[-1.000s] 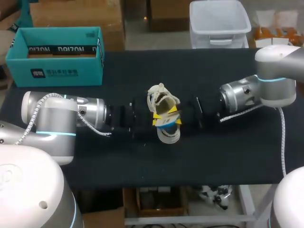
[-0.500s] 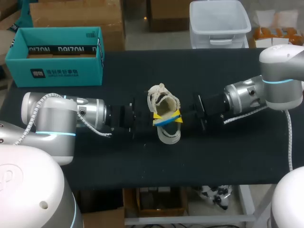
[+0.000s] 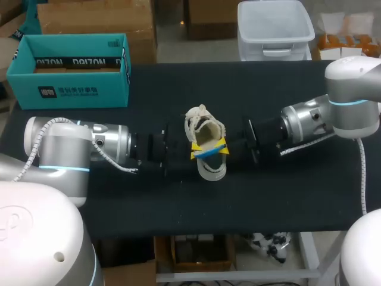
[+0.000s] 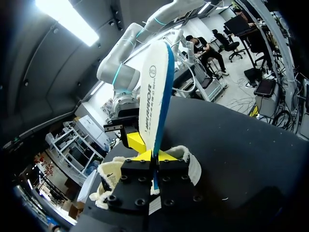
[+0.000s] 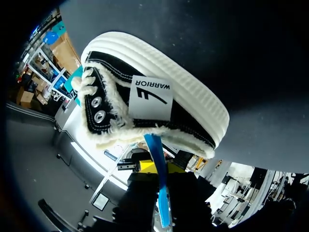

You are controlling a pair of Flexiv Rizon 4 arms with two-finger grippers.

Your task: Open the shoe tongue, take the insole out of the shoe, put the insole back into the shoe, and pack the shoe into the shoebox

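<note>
A white-and-black canvas shoe (image 3: 205,128) lies mid-table, its opening facing up. Just above its heel end the blue-edged insole (image 3: 208,152) is held upright. My left gripper (image 3: 193,154) comes in from the left and is shut on one side edge of it. From the right, my right gripper (image 3: 225,149) is shut on the other side edge. In the left wrist view the insole (image 4: 157,92) stands up from between the left gripper's (image 4: 153,157) fingers, with the shoe (image 4: 190,164) beneath. The right wrist view has the insole's blue edge (image 5: 157,154) running into the right gripper (image 5: 161,193), beside the shoe (image 5: 159,111).
An open teal shoebox (image 3: 71,68) stands at the back left of the black table (image 3: 286,196). Both arms lie low across the table's middle, one on each side of the shoe.
My right gripper's fingers have closed on the insole, and the right arm has drawn back slightly to the right. The insole now stands upright. The left arm has barely moved.
</note>
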